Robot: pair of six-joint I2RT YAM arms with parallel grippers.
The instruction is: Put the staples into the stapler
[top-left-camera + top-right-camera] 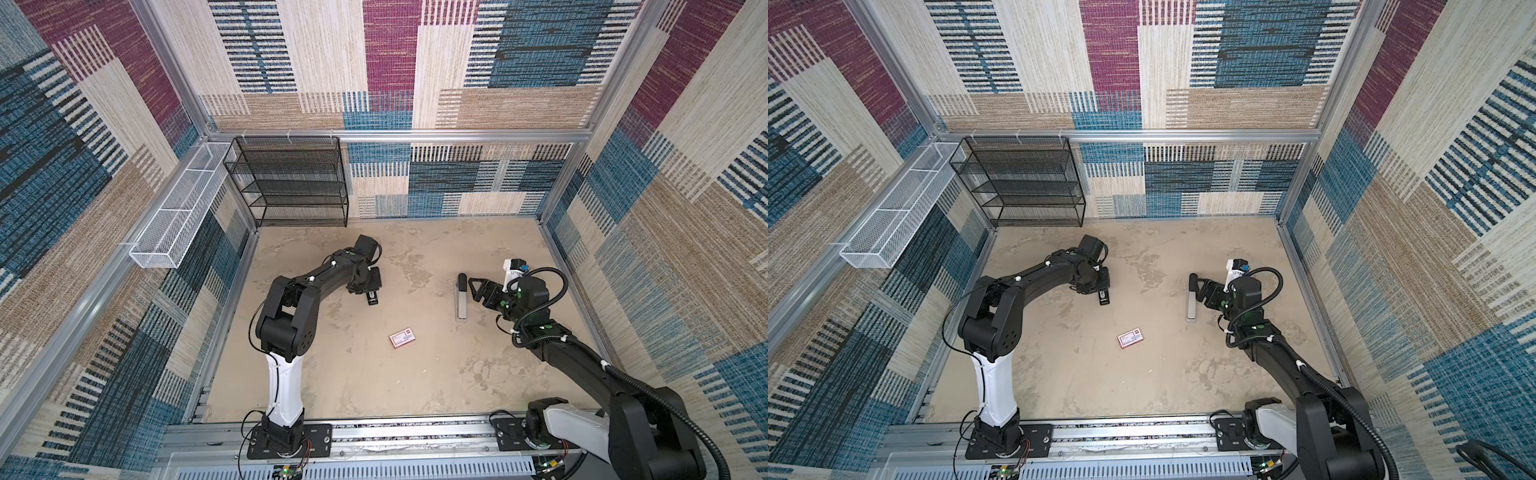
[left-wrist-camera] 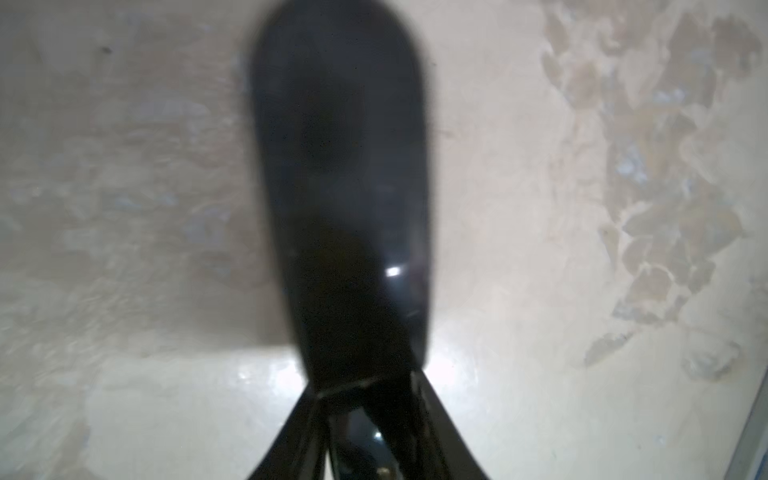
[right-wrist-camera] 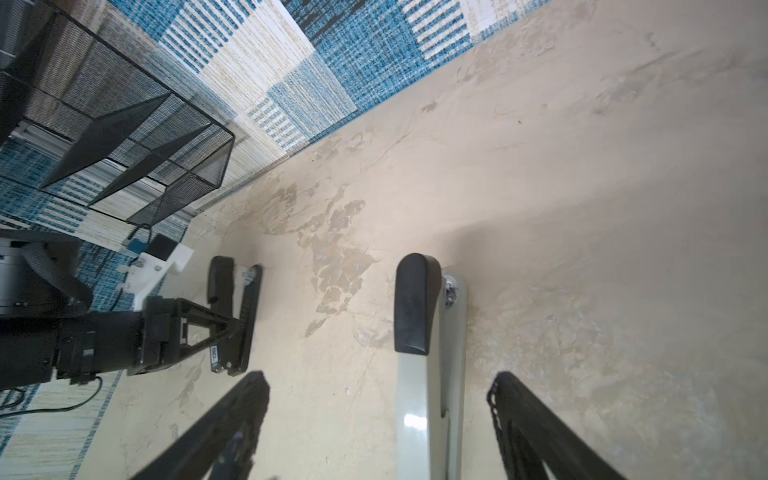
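A small black stapler (image 1: 372, 297) lies on the beige floor left of centre. My left gripper (image 1: 370, 291) is down on it; in the left wrist view the fingers close in on its blurred black body (image 2: 340, 187), gripper (image 2: 365, 382). A long pale grey stapler (image 1: 461, 301) with a black end cap lies right of centre. My right gripper (image 3: 378, 380) is open in the air to the right of it. The red-and-white staples box (image 1: 402, 338) lies flat between the arms, nearer the front, away from both grippers. No loose staples show.
A black mesh shelf rack (image 1: 286, 183) stands against the back wall at the left. A white mesh basket (image 1: 174, 224) hangs on the left wall. The arms' base rail (image 1: 395, 432) runs along the front edge. Patterned walls enclose the floor.
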